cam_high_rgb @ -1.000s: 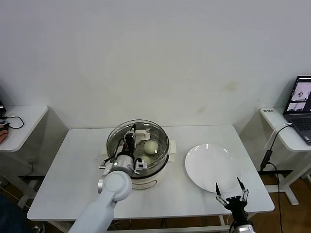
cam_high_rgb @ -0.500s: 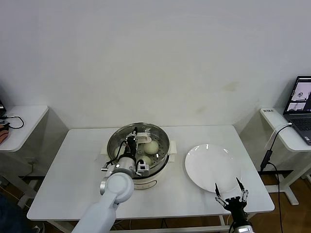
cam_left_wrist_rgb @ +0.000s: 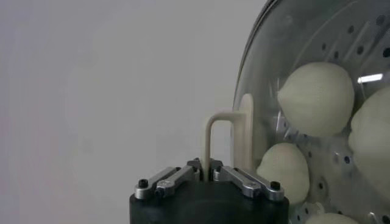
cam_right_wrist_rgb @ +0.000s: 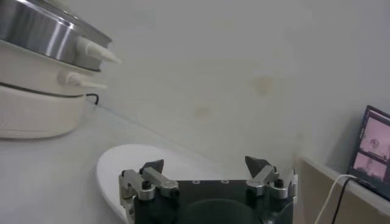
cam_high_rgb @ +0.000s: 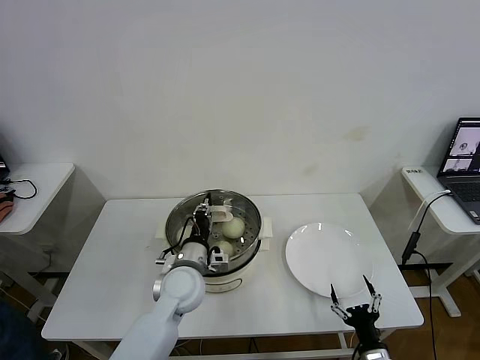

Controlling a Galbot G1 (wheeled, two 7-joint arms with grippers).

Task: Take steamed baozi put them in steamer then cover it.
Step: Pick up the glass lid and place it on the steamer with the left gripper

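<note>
Lab, white tables [cam_high_rgb: 127, 247] (laptop [cam_high_rgb: 463, 159] nearby)

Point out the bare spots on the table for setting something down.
Free: the table left of the steamer, and the front strip between steamer and plate. Crowded: the steamer, where the left gripper is at the cover; the right gripper hovers at the plate's near edge.

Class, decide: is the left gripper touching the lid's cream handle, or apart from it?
Cannot tell. In the left wrist view the left gripper straddles the cover's handle, but no contact or gap shows plainly. In the head view the arm blocks it.
</note>
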